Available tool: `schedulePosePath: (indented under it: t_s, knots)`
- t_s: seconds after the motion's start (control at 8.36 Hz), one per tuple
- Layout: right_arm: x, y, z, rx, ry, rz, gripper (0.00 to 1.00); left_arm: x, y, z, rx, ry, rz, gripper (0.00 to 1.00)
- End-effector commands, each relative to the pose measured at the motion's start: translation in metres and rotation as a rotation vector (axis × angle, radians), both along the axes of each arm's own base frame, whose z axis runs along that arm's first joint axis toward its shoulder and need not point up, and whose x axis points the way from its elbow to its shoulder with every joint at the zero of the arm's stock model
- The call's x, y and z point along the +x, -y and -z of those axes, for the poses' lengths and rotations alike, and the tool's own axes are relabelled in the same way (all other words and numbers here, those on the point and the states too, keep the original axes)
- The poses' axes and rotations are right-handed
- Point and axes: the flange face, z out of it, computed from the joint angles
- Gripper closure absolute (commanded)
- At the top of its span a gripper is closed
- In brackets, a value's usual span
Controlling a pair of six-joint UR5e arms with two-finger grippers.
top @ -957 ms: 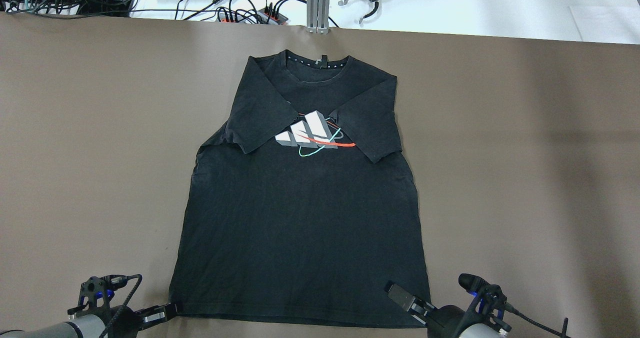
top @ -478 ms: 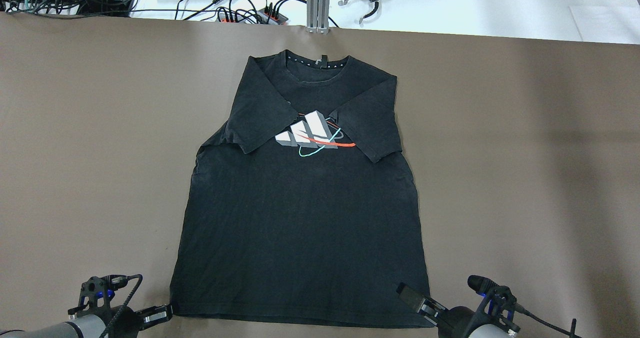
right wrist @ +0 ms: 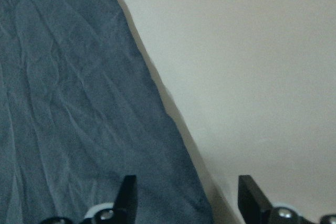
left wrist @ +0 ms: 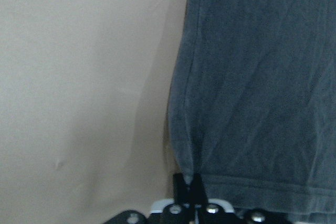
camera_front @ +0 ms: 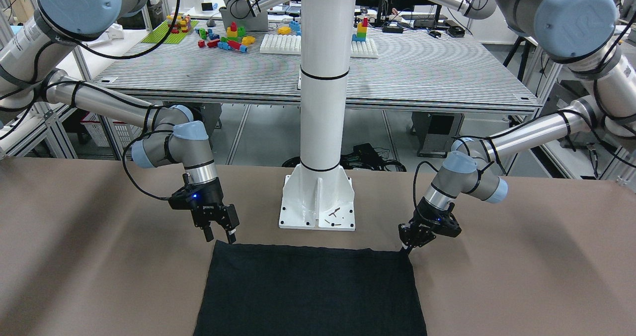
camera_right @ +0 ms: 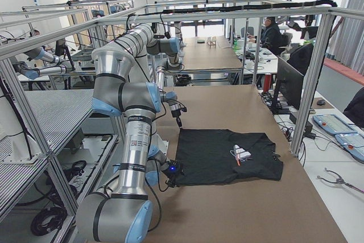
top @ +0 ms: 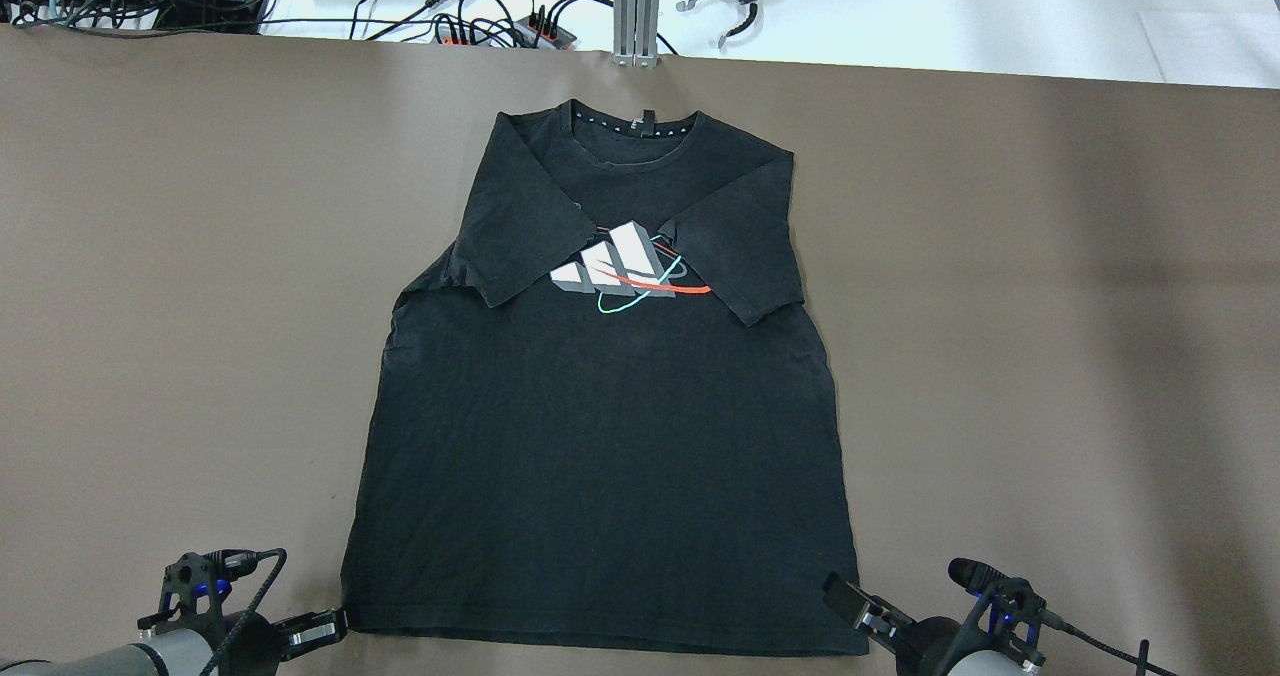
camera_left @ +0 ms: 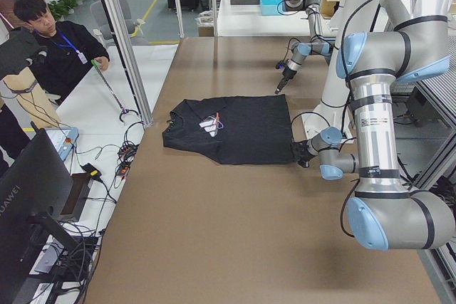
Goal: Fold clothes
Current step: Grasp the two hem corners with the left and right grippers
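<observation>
Left fingers (left wrist: pixel 180 186) pinching shirt (top: pixel 600 456) corner, right fingers (right wrist: pixel 127 192) spread over opposite edge

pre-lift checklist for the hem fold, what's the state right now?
1. Left tool gripping the T-shirt at its hem corner: ok, shut on the fabric.
2. Right tool gripping its corner: not ok, open, straddling the side edge.
3. Both layers in the left grip: cannot tell.
4. Sleeves folded in over the chest: ok.
5. Body lying flat: ok, only light wrinkles.
6. Hem apart from the pole's base plate: ok.
</observation>
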Motion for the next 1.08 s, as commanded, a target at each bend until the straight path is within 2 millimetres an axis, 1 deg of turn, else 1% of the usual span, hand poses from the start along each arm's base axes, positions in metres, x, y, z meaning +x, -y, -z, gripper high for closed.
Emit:
schedulePosePath:
  t_s: [0.0,0.12,0.24,0.6,0.72,0.84,0.96]
  knots:
    - [-0.010,-0.016,-0.004,0.025,-0.004,0.001,0.46,0.000,0.000,0.001,0.001,-0.001,0.000,1.00]
    - [-0.014,-0.025,-0.001,0.040,0.001,0.004,0.48,0.000,0.001,0.000,0.001,0.001,0.001,1.00]
    - [-0.016,-0.030,0.000,0.045,0.004,0.008,0.49,0.000,0.001,0.001,0.001,-0.001,0.003,1.00]
    - [-0.017,-0.035,0.001,0.050,0.006,0.012,0.49,0.001,0.000,0.001,0.003,-0.002,-0.001,1.00]
    - [-0.019,-0.040,0.001,0.060,0.006,0.012,0.50,0.001,0.000,0.000,0.003,0.000,-0.001,1.00]
    - [-0.020,-0.044,0.002,0.070,0.009,0.010,0.57,0.001,0.000,0.000,0.003,0.000,-0.001,1.00]
    - [-0.021,-0.045,0.002,0.070,0.009,0.012,0.82,0.000,0.001,0.001,0.003,-0.002,0.000,1.00]
